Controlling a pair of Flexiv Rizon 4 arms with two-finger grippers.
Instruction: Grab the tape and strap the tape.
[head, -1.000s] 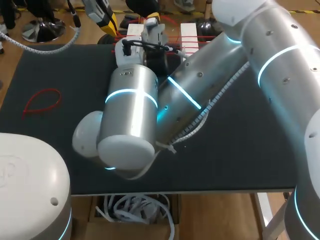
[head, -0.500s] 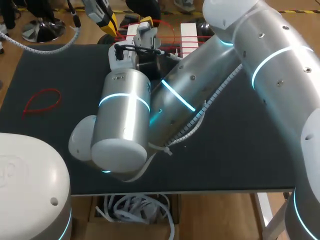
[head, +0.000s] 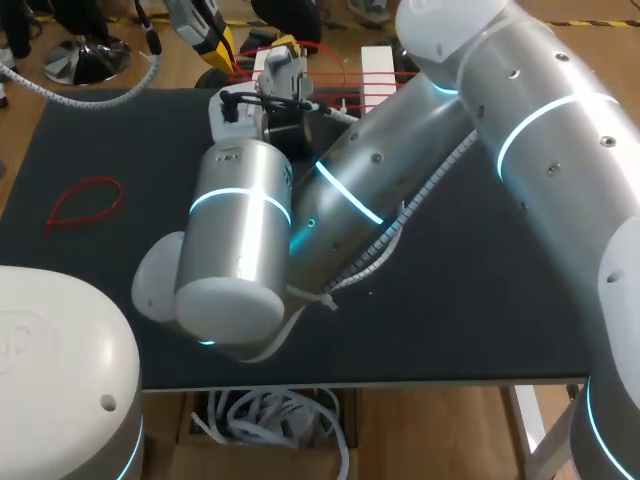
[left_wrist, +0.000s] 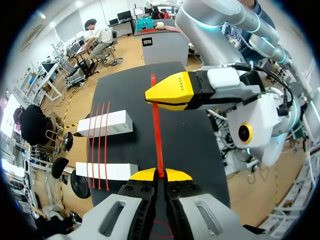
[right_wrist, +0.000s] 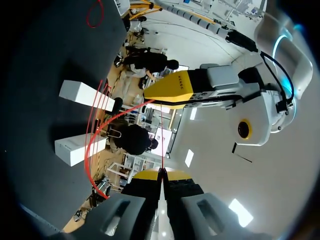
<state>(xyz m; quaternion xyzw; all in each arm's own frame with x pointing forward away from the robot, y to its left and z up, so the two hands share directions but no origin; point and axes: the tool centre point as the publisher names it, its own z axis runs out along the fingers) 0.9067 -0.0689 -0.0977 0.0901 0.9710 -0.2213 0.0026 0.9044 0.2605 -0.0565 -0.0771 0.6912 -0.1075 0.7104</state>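
Strapping appears in hand: the left gripper and right gripper are each pinched shut on the red tape, held taut between them at upper middle of the head view, near the white blocks. The next move likely calls for cinching without losing grip.

Robotics lab (twin arms, black table)

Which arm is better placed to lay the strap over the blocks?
Right, probably: the right gripper, shut on the red strap, hangs beside the white blocks; the left gripper holds the other end farther off.
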